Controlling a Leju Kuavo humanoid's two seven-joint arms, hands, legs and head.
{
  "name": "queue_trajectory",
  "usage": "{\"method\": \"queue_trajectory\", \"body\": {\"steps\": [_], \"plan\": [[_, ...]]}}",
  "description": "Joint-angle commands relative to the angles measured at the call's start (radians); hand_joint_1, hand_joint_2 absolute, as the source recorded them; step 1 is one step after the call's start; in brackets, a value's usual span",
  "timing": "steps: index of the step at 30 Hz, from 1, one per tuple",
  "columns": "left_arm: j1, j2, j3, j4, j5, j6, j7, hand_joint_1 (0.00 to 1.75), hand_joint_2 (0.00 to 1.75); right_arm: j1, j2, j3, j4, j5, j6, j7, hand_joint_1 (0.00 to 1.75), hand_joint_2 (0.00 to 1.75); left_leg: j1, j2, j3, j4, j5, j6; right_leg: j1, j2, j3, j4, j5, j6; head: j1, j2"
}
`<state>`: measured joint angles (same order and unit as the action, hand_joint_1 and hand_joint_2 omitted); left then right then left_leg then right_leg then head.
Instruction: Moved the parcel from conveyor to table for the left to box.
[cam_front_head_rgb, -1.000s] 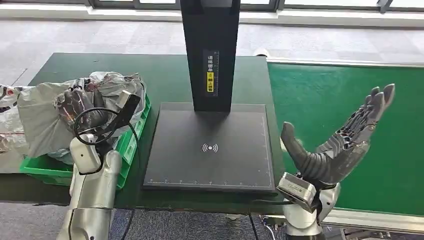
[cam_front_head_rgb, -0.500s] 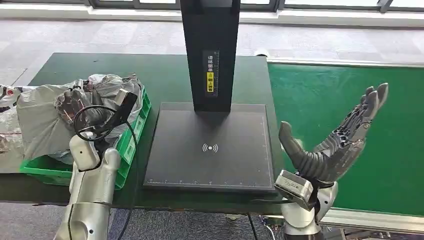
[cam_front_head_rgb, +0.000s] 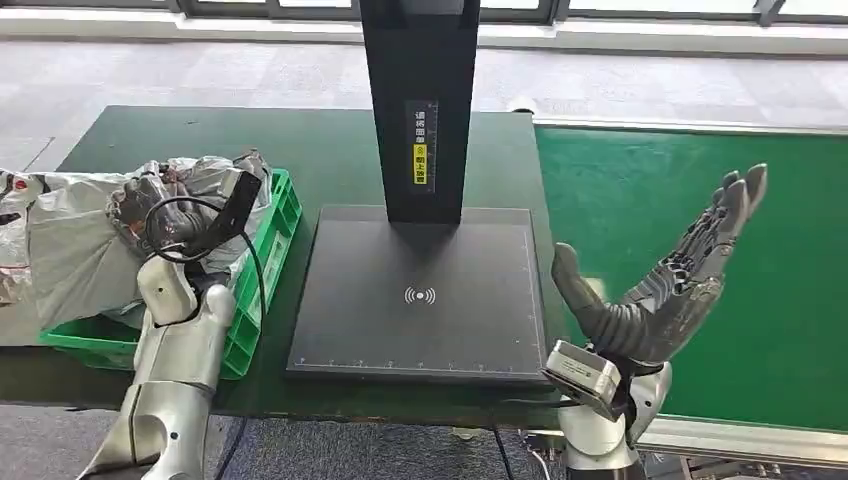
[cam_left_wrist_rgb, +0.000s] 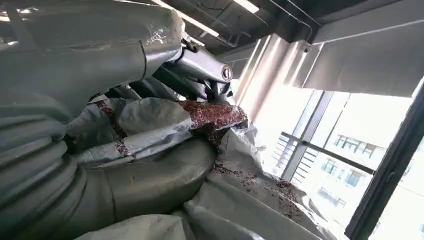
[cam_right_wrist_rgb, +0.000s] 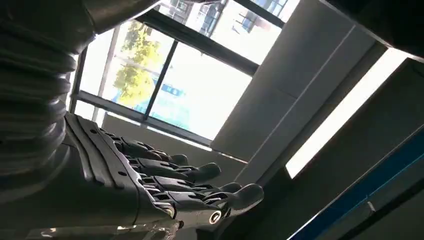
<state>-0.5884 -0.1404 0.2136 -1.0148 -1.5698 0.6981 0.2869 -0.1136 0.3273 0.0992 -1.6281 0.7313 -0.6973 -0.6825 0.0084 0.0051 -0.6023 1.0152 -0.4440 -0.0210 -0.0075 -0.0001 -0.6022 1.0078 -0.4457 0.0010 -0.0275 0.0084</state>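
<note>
Right robot hand (cam_front_head_rgb: 660, 285) stood nearest, upturned with fingers spread, holding nothing, over the near edge of the green conveyor (cam_front_head_rgb: 720, 250). Left robot hand (cam_front_head_rgb: 160, 215) gripped the grey parcel (cam_front_head_rgb: 70, 250), bunched over the green box (cam_front_head_rgb: 255, 290) on the desk (cam_front_head_rgb: 330, 150). Judged step: boxing. Next move calls for lowering the parcel inside the box walls, then letting go.

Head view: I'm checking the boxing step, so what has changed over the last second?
The left hand, gripping the grey parcel, has carried it leftward over the green bin, baring more of the bin's right rim. The right hand, open and empty above the conveyor, has drifted slightly left. The black scanner stand and the bin stayed put.
</note>
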Motion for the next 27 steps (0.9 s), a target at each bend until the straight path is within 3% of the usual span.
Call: {"method": "queue_trajectory", "body": {"steps": [1,21,27], "plan": [[-0.057,0.034,-0.018,0.112,-0.001,0.0,0.005,1.75,1.75,0.011,0.022,0.011,0.053,-0.003,-0.001,0.003,0.0,1.75,0.0,-0.001,0.002,-0.001,0.0,0.0,0.0,0.0,0.002,-0.001,0.0,0.0,0.0,0.0],[-0.181,0.112,-0.116,0.41,-0.001,0.0,0.162,1.75,1.75,0.008,0.022,0.01,0.067,0.004,-0.001,0.019,0.0,1.75,0.001,-0.002,0.003,-0.002,0.001,0.0,0.001,-0.002,0.003,-0.002,0.0,0.0,0.0,0.0],[-0.208,0.125,-0.012,0.513,0.003,0.0,0.161,1.75,1.75,0.01,0.022,0.015,0.078,-0.001,-0.001,0.019,0.0,1.75,0.0,0.0,0.003,-0.002,0.001,0.0,0.0,0.001,0.003,-0.002,0.001,-0.001,0.0,0.0]]}}
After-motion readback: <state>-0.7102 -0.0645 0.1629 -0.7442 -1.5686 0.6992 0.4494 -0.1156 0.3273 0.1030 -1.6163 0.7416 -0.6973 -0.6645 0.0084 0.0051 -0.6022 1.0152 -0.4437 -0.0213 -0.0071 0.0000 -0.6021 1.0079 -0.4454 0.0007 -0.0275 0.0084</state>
